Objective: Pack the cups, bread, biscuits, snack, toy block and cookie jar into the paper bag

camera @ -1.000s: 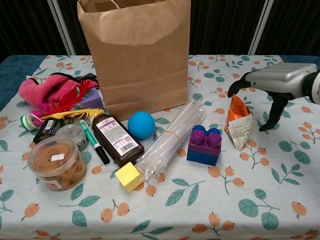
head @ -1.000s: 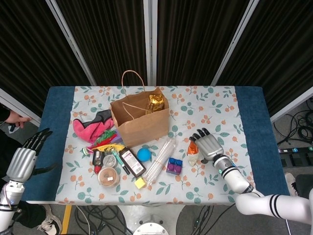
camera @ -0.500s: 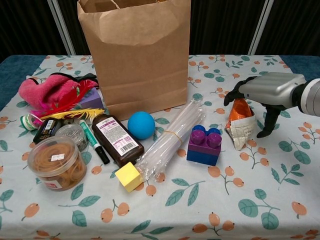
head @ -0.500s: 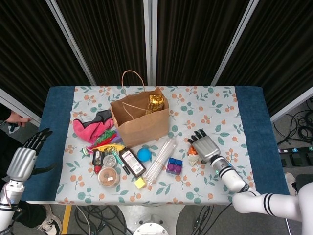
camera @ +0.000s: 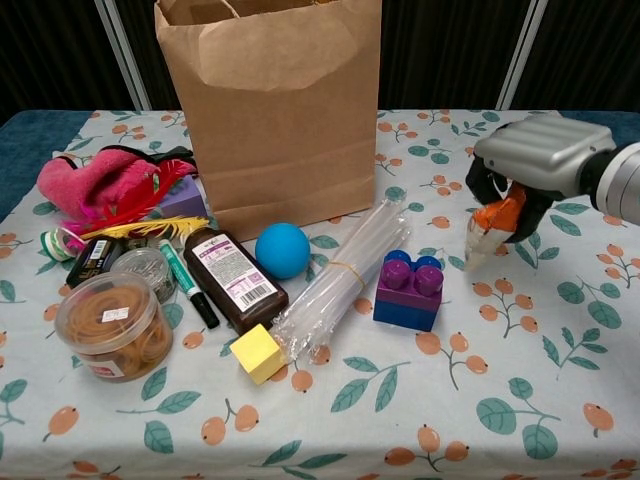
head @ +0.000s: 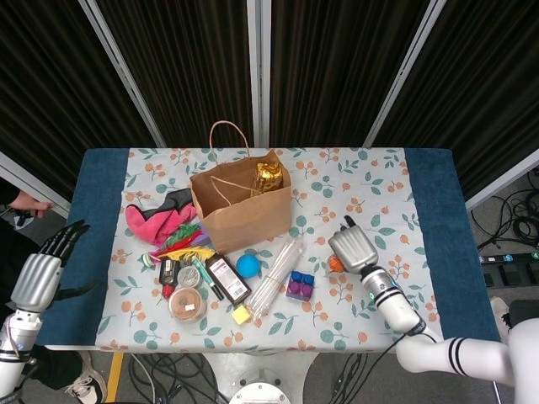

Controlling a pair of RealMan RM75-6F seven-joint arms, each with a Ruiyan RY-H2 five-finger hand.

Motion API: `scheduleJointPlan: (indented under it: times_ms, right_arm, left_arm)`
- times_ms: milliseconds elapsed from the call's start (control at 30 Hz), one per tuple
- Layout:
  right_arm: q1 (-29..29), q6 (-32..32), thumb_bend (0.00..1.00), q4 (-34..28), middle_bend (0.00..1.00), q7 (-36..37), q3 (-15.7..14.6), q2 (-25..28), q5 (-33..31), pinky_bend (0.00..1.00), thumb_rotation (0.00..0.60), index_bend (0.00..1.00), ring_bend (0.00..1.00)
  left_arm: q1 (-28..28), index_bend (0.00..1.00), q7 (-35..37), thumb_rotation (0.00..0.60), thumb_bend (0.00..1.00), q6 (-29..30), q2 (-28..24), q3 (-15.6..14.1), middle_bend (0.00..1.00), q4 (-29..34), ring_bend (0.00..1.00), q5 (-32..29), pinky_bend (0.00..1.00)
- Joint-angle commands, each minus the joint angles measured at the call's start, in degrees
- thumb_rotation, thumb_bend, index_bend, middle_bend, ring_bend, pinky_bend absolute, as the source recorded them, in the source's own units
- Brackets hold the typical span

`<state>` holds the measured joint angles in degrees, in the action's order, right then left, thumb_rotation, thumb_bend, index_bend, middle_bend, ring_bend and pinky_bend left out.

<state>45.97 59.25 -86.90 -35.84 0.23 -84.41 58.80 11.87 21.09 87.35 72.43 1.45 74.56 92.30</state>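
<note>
1. Change since the earlier frames: the right hand (camera: 535, 165) has closed over the snack packet (camera: 492, 225) and lifted it, so the packet now hangs just above the tabletop (camera: 560, 400) instead of lying on it.
2. Nearest items, not yet packed: the cookie jar (camera: 110, 327), a clear lidded tub at front left; the toy block (camera: 409, 289), purple on blue, just left of the held packet.
3. Snack packet: orange and white, crumpled, pinched at its upper end with its lower tip pointing down.
4. Middle: a bundle of long clear plastic tubes, held by a rubber band, lies slantwise on the tabletop.
5. Far: the paper bag (camera: 270, 100) stands upright and open; the head view shows something gold (head: 269, 176) inside.
6. Left hand (head: 38, 278): off the tabletop's left edge, fingers spread, holding nothing.
</note>
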Motion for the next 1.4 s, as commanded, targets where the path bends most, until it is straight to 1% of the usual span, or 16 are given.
scheduleJointPlan:
  times_ms: [33, 133, 167, 267, 300, 400, 467, 500, 633, 767, 900, 1033, 1133, 1167, 1300, 1400]
  right_arm:
    - [-0.4, 3.8, 0.15, -5.4, 0.60, 1.2, 3.4, 3.9, 3.3, 0.19, 0.600, 0.77, 0.47]
    - [0.9, 7.3, 0.15, -12.5, 0.60, 0.4, 8.7, 9.1, 5.4, 0.19, 0.600, 0.77, 0.47]
    - [1.8, 8.4, 0.15, -15.1, 0.60, -0.5, 11.4, 11.2, 5.5, 0.19, 0.600, 0.77, 0.47]
    - [4.8, 9.7, 0.14, -19.4, 0.59, -4.3, 17.9, 15.0, 3.4, 0.19, 0.600, 0.77, 0.46]
    - [6.6, 9.8, 0.14, -20.2, 0.59, -6.3, 20.8, 16.0, 1.8, 0.19, 0.600, 0.76, 0.46]
    - [12.0, 9.5, 0.14, -18.8, 0.59, -11.0, 26.7, 15.8, -3.1, 0.19, 0.600, 0.76, 0.46]
    - [16.0, 9.0, 0.15, -15.7, 0.58, -13.6, 29.2, 13.9, -6.4, 0.19, 0.600, 0.76, 0.46]
    - [17.5, 8.7, 0.15, -14.2, 0.58, -14.6, 29.8, 12.9, -7.6, 0.19, 0.600, 0.76, 0.46]
    - [22.9, 8.0, 0.16, -7.4, 0.57, -18.2, 29.4, 7.6, -10.7, 0.18, 0.600, 0.75, 0.46]
    - [26.6, 8.2, 0.16, -0.4, 0.57, -20.6, 27.0, 1.0, -12.2, 0.17, 0.600, 0.74, 0.46]
    - [28.3, 7.3, 0.16, 4.2, 0.56, -20.8, 25.0, -3.9, -13.4, 0.16, 0.600, 0.74, 0.46]
    - [29.1, 6.1, 0.13, 5.9, 0.53, -20.5, 24.1, -6.5, -14.6, 0.15, 0.600, 0.70, 0.43]
    - [29.4, 4.4, 0.03, 5.0, 0.46, -21.5, 23.5, -6.2, -16.3, 0.08, 0.600, 0.56, 0.32]
    - [29.6, 4.0, 0.00, 4.6, 0.42, -21.9, 23.4, -5.9, -16.9, 0.04, 0.600, 0.48, 0.26]
    - [30.0, 3.2, 0.00, 2.4, 0.25, -23.8, 23.3, -4.4, -20.1, 0.00, 0.600, 0.24, 0.07]
    - [30.1, 3.8, 0.00, 0.9, 0.22, -24.0, 23.6, -3.4, -21.2, 0.00, 0.600, 0.19, 0.03]
  left_arm:
    - [0.0, 0.14, -0.1, 0.600, 0.19, 0.0, -0.2, -0.1, 0.18, 0.3, 0.13, 0.1, 0.21]
    - [0.0, 0.14, -0.2, 0.600, 0.19, 0.0, -0.3, -0.2, 0.18, 0.7, 0.13, 0.4, 0.21]
    - [0.0, 0.14, -0.1, 0.600, 0.19, 0.0, -0.3, -0.3, 0.18, 0.8, 0.13, 0.4, 0.21]
    - [0.0, 0.14, -0.1, 0.600, 0.19, 0.1, -0.2, -0.3, 0.18, 1.0, 0.13, 0.5, 0.21]
    - [0.0, 0.14, -0.1, 0.600, 0.19, 0.1, -0.2, -0.3, 0.18, 1.0, 0.13, 0.5, 0.21]
    - [-0.1, 0.14, 0.0, 0.600, 0.19, 0.4, -0.2, -0.2, 0.18, 1.1, 0.13, 0.5, 0.21]
    - [-0.1, 0.14, 0.1, 0.600, 0.19, 0.6, -0.3, -0.1, 0.18, 1.1, 0.13, 0.4, 0.21]
    - [-0.1, 0.14, 0.1, 0.600, 0.19, 0.7, -0.4, 0.0, 0.18, 1.0, 0.13, 0.4, 0.21]
    - [-0.4, 0.14, 0.5, 0.600, 0.19, 0.8, -0.9, 0.2, 0.18, 0.9, 0.13, -0.2, 0.21]
    - [-0.5, 0.14, 0.5, 0.600, 0.19, 0.7, -1.6, 0.1, 0.18, 1.0, 0.13, -0.2, 0.21]
    - [-0.6, 0.14, 0.7, 0.600, 0.19, 0.9, -2.1, 0.4, 0.18, 1.1, 0.13, -0.5, 0.21]
    - [-0.7, 0.14, 1.1, 0.600, 0.19, 0.8, -2.2, 0.5, 0.18, 0.9, 0.13, -0.8, 0.21]
    - [-0.7, 0.14, 1.5, 0.600, 0.19, 0.5, -2.1, 0.5, 0.18, 0.8, 0.13, -1.1, 0.21]
    - [-0.7, 0.14, 1.6, 0.600, 0.19, 0.4, -2.0, 0.5, 0.18, 0.7, 0.13, -1.1, 0.21]
    - [-0.9, 0.14, 1.8, 0.600, 0.19, 0.4, -1.8, 0.4, 0.18, 0.2, 0.13, -1.2, 0.21]
    - [-1.0, 0.14, 1.9, 0.600, 0.19, 0.5, -1.8, 0.4, 0.18, 0.2, 0.13, -1.2, 0.21]
